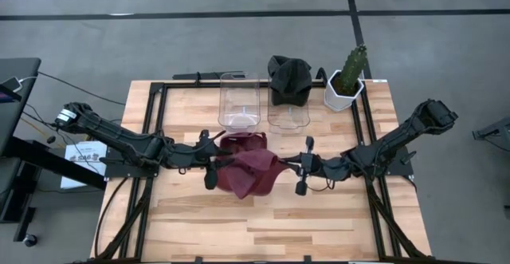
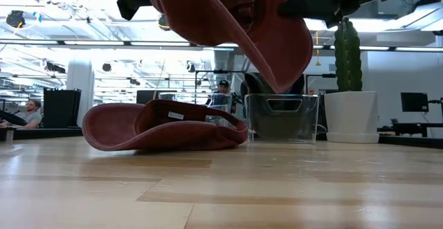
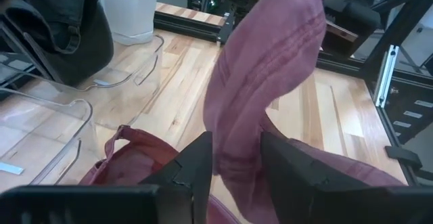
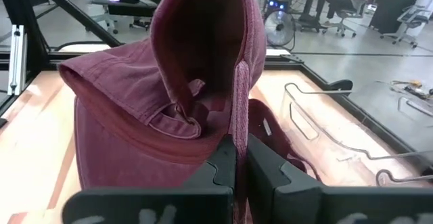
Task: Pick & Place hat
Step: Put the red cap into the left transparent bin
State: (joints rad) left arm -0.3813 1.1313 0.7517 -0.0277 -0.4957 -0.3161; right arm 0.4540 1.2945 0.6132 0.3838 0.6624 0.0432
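A maroon hat point(image 1: 256, 175) hangs over the middle of the table, clear of it, between my two grippers. In the low view this hat point(image 2: 239, 28) is well above the wood. My left gripper point(image 1: 213, 170) comes at it from the table's left and my right gripper point(image 1: 300, 168) from the right, and only the right one is shut on it. A second maroon hat point(image 2: 159, 126) lies on its brim on the table, just beyond the held one point(image 1: 241, 141). My left gripper point(image 3: 237, 153) has a thick stitched fold of the held hat's brim point(image 3: 238, 139) between its two part-open fingers, not yet closed on it. It comes nearly level from the table's left. The cloth rises past the fingers and the hat is clear of the table. My right gripper point(image 4: 240, 149) pinches a thin edge of the hat's brim point(image 4: 238, 109) between its closed fingers. It comes nearly level from the table's right. The crown point(image 4: 196, 55) stands up beyond the fingers, clear of the table.
Two clear plastic bins point(image 1: 239, 100) point(image 1: 288, 119) stand behind the hats. A black hat point(image 1: 288, 79) sits at the back over the right bin. A cactus in a white pot point(image 1: 347, 84) stands at the back right. Black frame rails point(image 1: 155, 112) edge the table.
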